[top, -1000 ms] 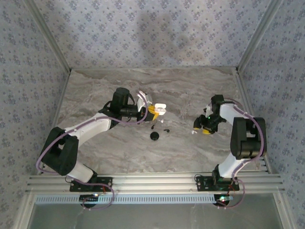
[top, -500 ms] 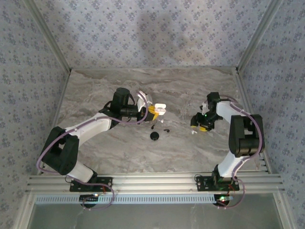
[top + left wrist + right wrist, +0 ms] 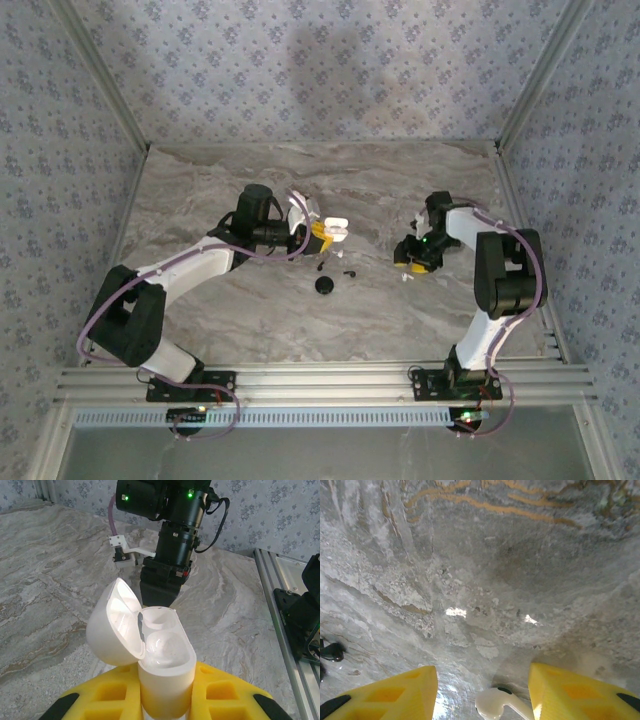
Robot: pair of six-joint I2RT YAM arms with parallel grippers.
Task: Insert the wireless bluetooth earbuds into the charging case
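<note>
Left gripper [image 3: 165,707] clamps the white charging case [image 3: 165,650], lid flipped open. Your right gripper [image 3: 482,682] hangs low over the marble table [image 3: 470,555], fingers apart, with a white earbud [image 3: 496,703] lying on it between them. 2 tiny black buds lie nearer the case.

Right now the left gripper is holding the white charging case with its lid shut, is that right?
Not quite. The left gripper does hold the white charging case, but its lid is flipped open, not shut. The left wrist view shows the lid hinged back to one side of the case.
</note>
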